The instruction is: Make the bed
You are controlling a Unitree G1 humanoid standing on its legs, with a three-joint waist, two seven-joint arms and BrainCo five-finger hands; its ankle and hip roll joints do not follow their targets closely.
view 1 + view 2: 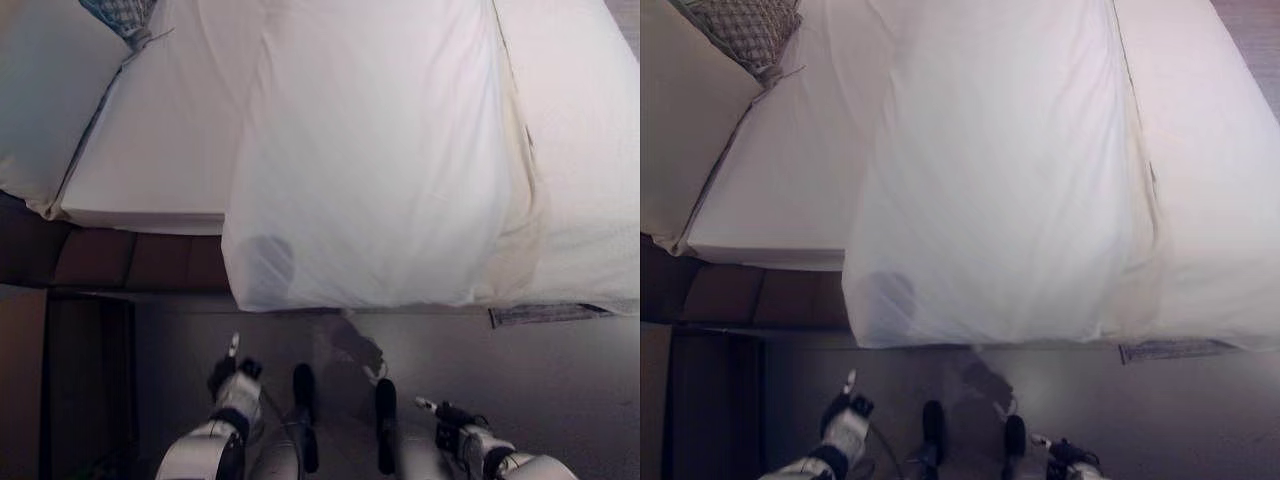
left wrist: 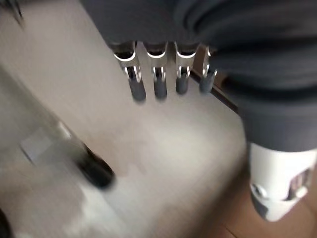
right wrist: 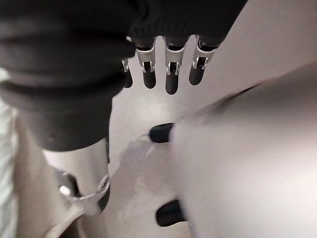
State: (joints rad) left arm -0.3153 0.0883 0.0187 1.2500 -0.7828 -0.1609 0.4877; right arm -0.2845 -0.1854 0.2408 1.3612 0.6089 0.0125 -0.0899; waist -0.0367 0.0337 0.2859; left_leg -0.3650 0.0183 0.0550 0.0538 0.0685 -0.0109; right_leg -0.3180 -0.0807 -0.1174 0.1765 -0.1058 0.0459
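Observation:
A white duvet [image 1: 380, 170] lies across the bed and hangs over the near edge toward the floor. To its left the bare white sheet [image 1: 160, 150] of the mattress shows. A white pillow [image 1: 40, 90] sits at the far left, with a patterned cushion [image 1: 120, 15] behind it. My left hand [image 1: 235, 385] hangs low in front of the bed, fingers [image 2: 158, 84] straight and empty over the floor. My right hand [image 1: 460, 420] hangs low on the other side, fingers [image 3: 171, 74] relaxed and empty. Both hands are well apart from the duvet.
The dark brown bed frame [image 1: 110, 260] runs under the mattress at left. A dark piece of furniture [image 1: 60, 380] stands at the lower left. A grey mat's edge pokes out under the duvet's right edge. Grey floor [image 1: 560, 380] lies before the bed.

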